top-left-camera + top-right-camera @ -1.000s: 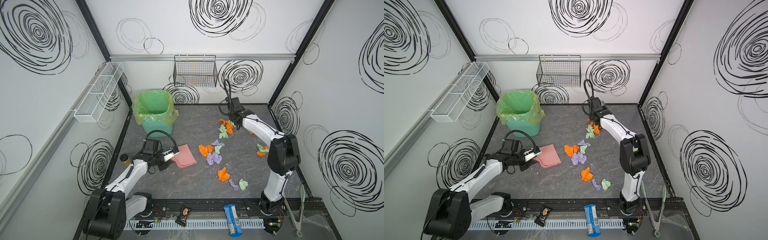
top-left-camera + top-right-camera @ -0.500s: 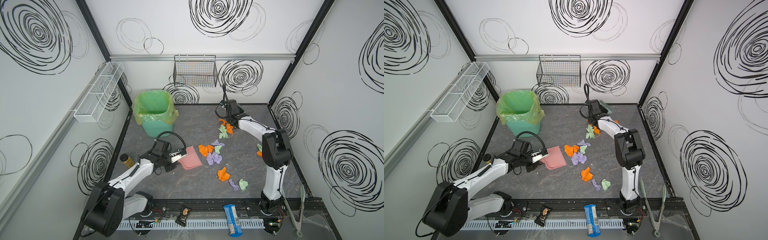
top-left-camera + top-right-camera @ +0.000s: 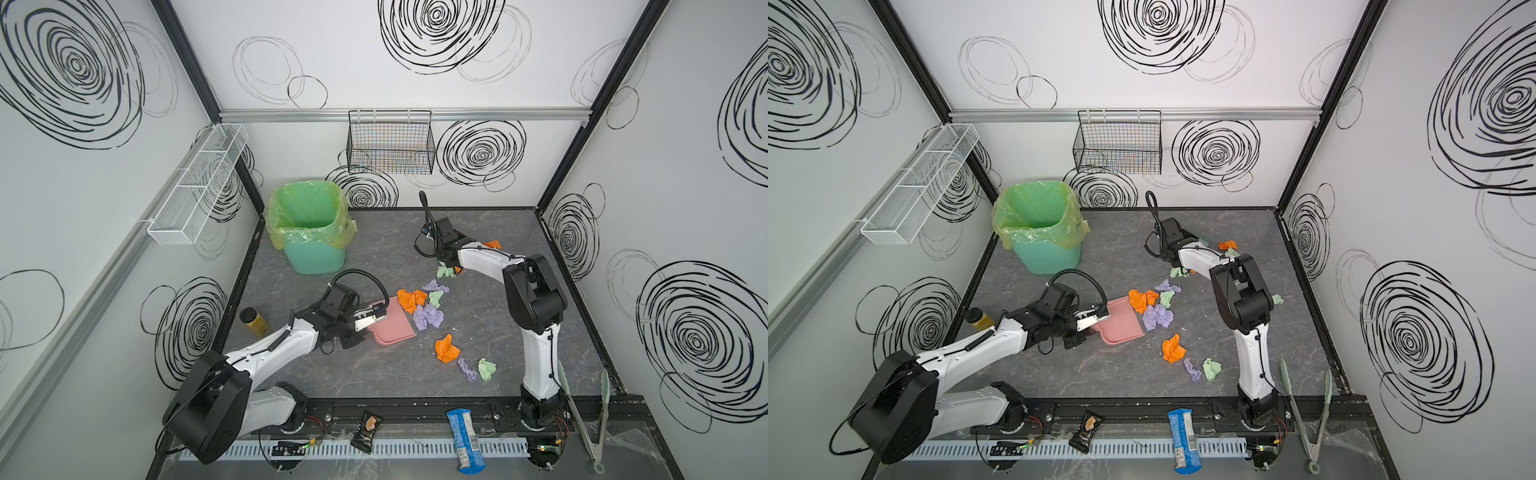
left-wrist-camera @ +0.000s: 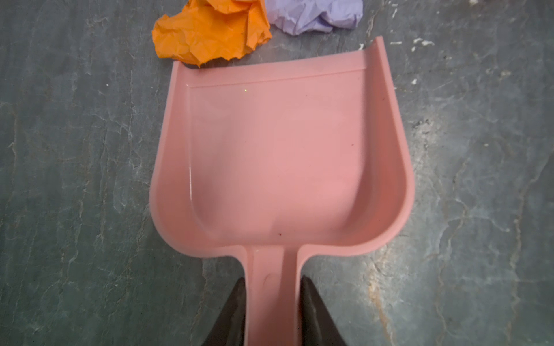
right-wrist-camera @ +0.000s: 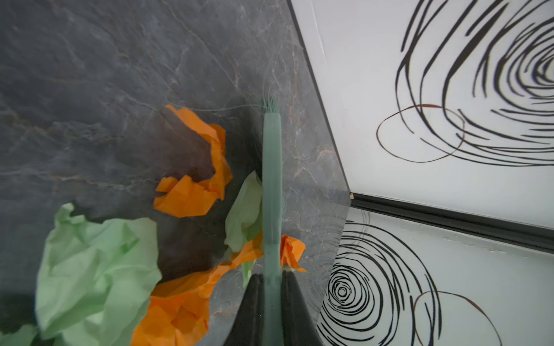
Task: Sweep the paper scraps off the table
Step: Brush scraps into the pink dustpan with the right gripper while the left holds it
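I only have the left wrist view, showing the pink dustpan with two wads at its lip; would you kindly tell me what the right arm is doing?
Observer: The right gripper is shut on a green brush, toward the back of the table.
Operator: Thank you; is anything lying near it?
Observer: Yes, orange and pale green paper scraps lie right beside the brush.
Operator: And where would the load go, please?
Observer: A green-lined bin stands at the table's back left corner, behind and left of the dustpan.
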